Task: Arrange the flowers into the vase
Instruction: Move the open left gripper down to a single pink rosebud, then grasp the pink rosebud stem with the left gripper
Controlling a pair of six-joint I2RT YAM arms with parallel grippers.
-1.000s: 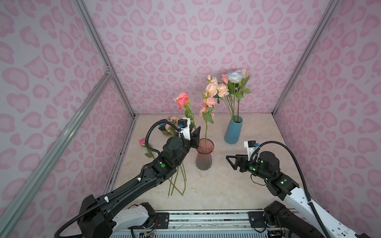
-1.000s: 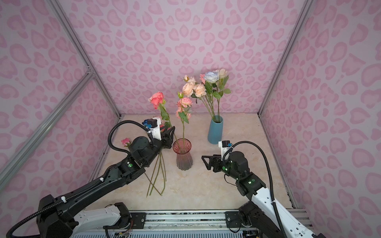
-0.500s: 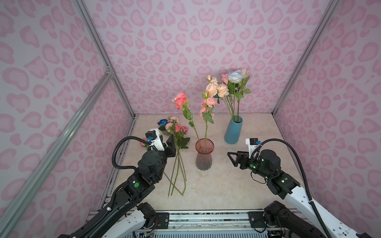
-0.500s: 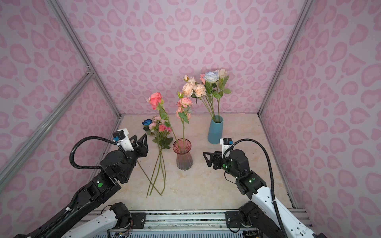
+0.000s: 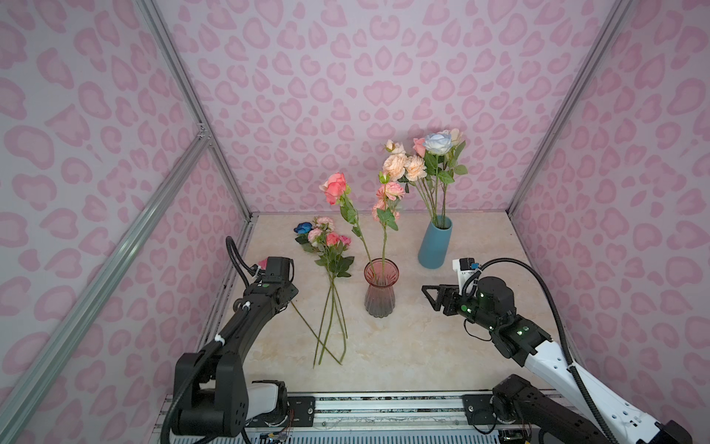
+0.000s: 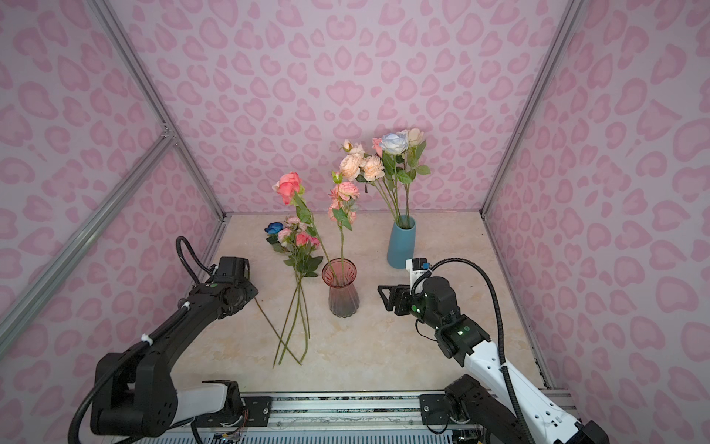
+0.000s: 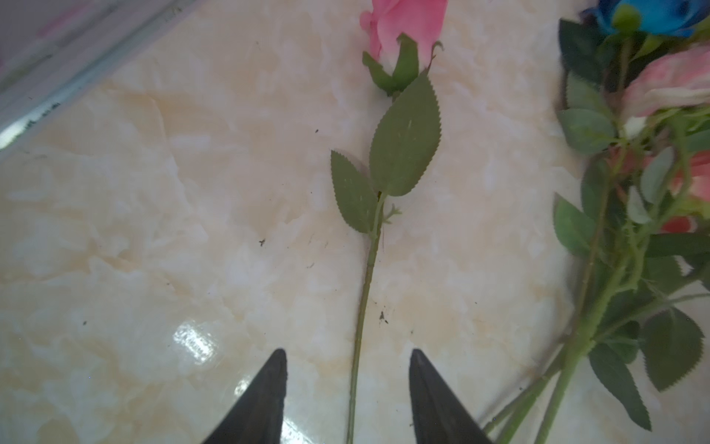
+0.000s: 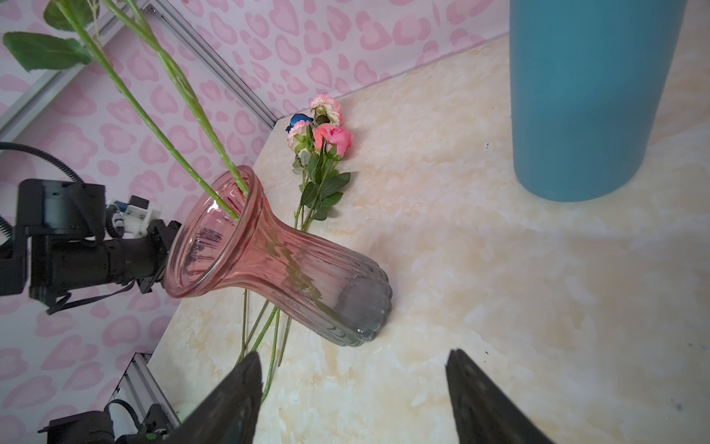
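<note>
Left gripper (image 7: 347, 355): jaws partly open, straddling the stem of a pink rose (image 7: 403, 27) lying on the table (image 7: 153, 230), not clamped. Right gripper (image 8: 353, 353): wide open, empty, facing pink glass vase (image 8: 276, 261) holding two stems (image 8: 215, 141). Loose bunch (image 5: 326, 250) lies beside it.

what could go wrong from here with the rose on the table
1. The left pincer is open astride the single rose's thin stem, flat on the table; closing may scrape the table or miss it.
2. That stem crosses the loose bunch's stems; lifting could drag them.
3. The glass vase holds two tall leaning flowers; a knock might tip it.
</note>
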